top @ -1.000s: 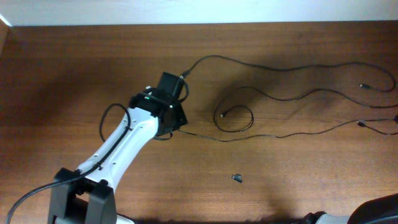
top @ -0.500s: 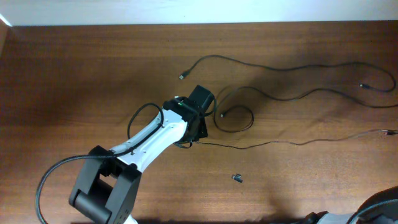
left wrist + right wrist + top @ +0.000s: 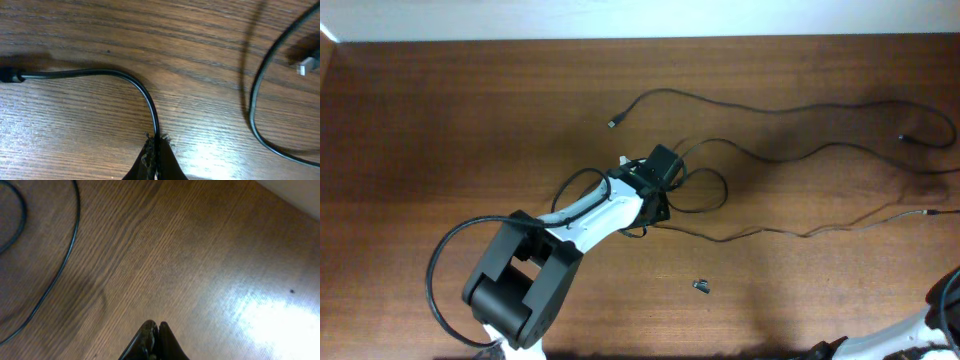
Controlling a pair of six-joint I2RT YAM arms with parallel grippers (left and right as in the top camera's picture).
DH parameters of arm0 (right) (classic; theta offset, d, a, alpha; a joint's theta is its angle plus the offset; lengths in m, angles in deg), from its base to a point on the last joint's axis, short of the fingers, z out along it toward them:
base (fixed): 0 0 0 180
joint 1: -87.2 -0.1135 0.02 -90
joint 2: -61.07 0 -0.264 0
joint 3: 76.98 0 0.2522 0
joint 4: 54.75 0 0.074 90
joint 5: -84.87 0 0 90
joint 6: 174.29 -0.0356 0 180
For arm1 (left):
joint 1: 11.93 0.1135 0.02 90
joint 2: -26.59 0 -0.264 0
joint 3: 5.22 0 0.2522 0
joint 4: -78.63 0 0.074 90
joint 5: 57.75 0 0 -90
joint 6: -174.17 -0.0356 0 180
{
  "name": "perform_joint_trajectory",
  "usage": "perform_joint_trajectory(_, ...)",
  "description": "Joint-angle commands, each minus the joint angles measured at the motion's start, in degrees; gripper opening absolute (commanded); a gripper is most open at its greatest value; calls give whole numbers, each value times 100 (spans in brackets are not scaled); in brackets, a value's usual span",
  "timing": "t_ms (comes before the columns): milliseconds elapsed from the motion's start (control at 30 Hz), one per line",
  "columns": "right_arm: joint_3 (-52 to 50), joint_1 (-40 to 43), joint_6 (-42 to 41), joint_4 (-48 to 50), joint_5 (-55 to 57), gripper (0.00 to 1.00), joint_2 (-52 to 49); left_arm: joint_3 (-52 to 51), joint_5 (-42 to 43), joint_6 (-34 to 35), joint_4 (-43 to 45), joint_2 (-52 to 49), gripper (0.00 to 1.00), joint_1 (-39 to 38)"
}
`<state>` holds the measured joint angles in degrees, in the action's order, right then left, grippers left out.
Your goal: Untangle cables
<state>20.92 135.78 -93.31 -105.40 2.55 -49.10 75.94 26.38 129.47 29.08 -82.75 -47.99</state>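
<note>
Several thin black cables lie spread over the brown table. One cable (image 3: 760,108) runs from a small plug (image 3: 612,123) at the upper middle out to the right edge. A second strand (image 3: 790,232) trails right from under my left gripper (image 3: 663,172), which sits at a loose loop (image 3: 708,195). In the left wrist view my left gripper (image 3: 156,142) is shut on a cable (image 3: 125,76) that curves up and left to a plug. Another cable loop (image 3: 252,100) lies to its right. My right gripper (image 3: 155,326) is shut on a thin cable above bare wood, with another cable (image 3: 65,265) off to its left.
A tiny dark loose piece (image 3: 702,287) lies on the table below the loop. A silver plug tip (image 3: 306,66) shows at the right of the left wrist view. The table's far edge meets a white wall along the top.
My left arm has swung right and a little down, from the upper plug to the loop, staying shut. The lower strand's right end shifted. The right arm has edged in at bottom right.
</note>
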Motion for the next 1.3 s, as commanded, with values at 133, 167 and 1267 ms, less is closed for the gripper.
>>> perform_joint_trajectory(133, -33, 31, -17, 487, 94, 4, -501, -35, -1099, 50, 151, -133, 0, -17)
perform_joint_trajectory(167, -33, 31, -11, 584, 94, 4, -520, -35, -1187, 50, 214, -133, 0, -17)
perform_joint_trajectory(1267, -15, 24, 763, 758, -1346, 91, 188, -37, -531, 4, -341, 219, 99, 299)
